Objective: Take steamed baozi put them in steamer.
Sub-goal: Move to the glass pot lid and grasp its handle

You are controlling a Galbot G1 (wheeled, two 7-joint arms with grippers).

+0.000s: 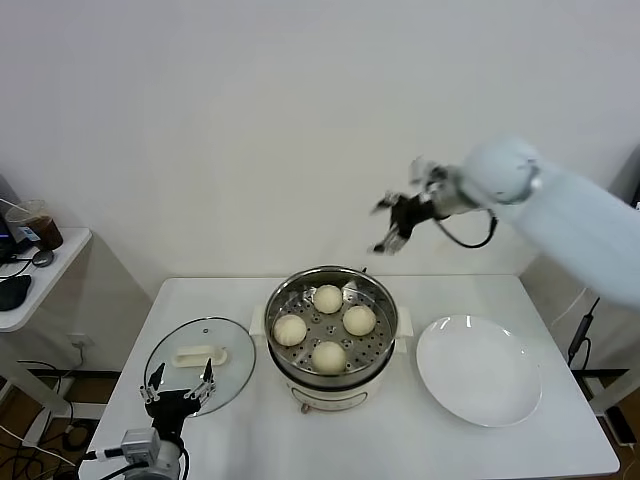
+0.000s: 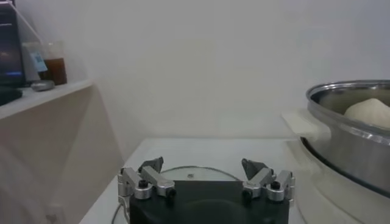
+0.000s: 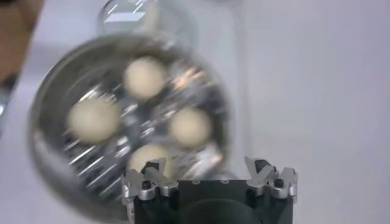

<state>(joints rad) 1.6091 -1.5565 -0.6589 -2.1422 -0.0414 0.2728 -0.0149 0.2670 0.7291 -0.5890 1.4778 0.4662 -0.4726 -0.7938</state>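
Head view: the steamer (image 1: 331, 330) stands at the middle of the white table (image 1: 250, 420), with all four baozi (image 1: 329, 298) resting on its perforated tray, one toward the back, one on each side, one toward the front, near one another but each apart. The white plate (image 1: 480, 370) just beside the pot on my right side carries nothing; the glass lid (image 1: 200, 362) lies flat on my left side. I judge the loading essentially complete.

My right gripper (image 1: 395, 222) hangs high above and behind the pot, fingers spread wide and holding nothing; in the right wrist view it (image 3: 210, 173) looks straight down on the four buns (image 3: 146, 77). My left gripper (image 1: 180, 385) hovers well above the left side of the table, near the lid, fingers likewise wide apart and empty (image 2: 204, 176); from there the pot wall (image 2: 350, 143) and one bun's crown (image 2: 368, 112) show to one side.

Handling, as I judge it: each bun is light, soft and easily dented, its skin smooth and perhaps slightly tacky. If one needed shifting, I would take it across its widest girth with fingers set low on opposite flanks, closing only until the dough yields a little, never pinching the crown. The steel pot is rigid and heavy by comparison and should not be nudged
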